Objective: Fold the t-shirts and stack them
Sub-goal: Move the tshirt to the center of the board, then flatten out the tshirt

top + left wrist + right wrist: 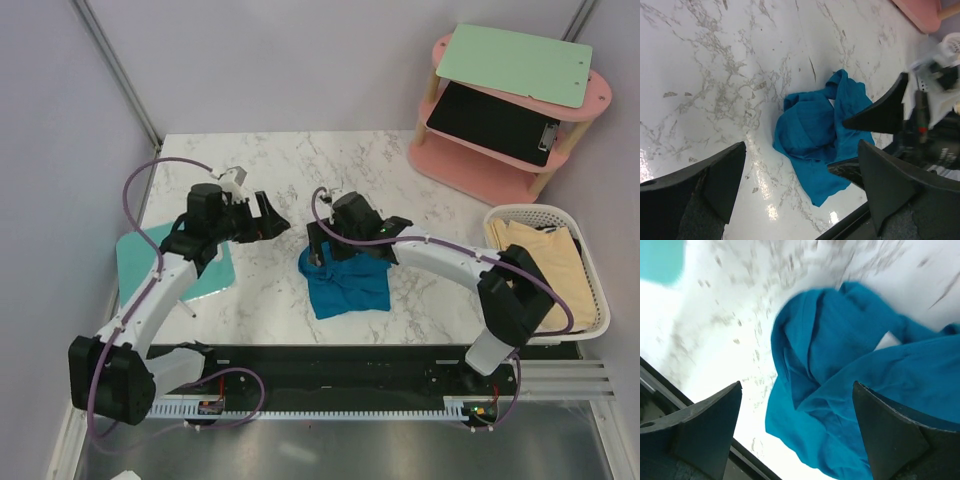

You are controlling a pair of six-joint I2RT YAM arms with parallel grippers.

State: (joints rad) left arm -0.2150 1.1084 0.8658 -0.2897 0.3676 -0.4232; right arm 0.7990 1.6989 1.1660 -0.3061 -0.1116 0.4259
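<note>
Pale lavender walls and grey metal struts boxed in a glossy white desk (280, 160) veined in grey like marble. A black rail along its near edge carried the bases of both arms. At the middle of the desk a deep teal-blue t-shirt (348, 285) lay crumpled in a soft heap, its folds bunched and one hem trailing toward the rail.

The right arm's fingers (700, 425), matte black wedges, stood spread wide directly over the heap, released, with no cloth pinched between them. The left arm's fingers (695, 195) were also parted and held nothing, poised above bare desk just left of the shirt.

Under the left arm a flat turquoise mat (135, 260) with rounded corners lay at the desk's left side. At the right side a white plastic mesh basket (598, 285) held pale cream-yellow t-shirts (545, 255), loosely piled. Beyond it, at the far right corner, a pink three-tier shelf (470, 165) with wooden posts carried a rigid mint-green board (515, 65) on top and a black clipboard (490, 120) on the middle tier.
</note>
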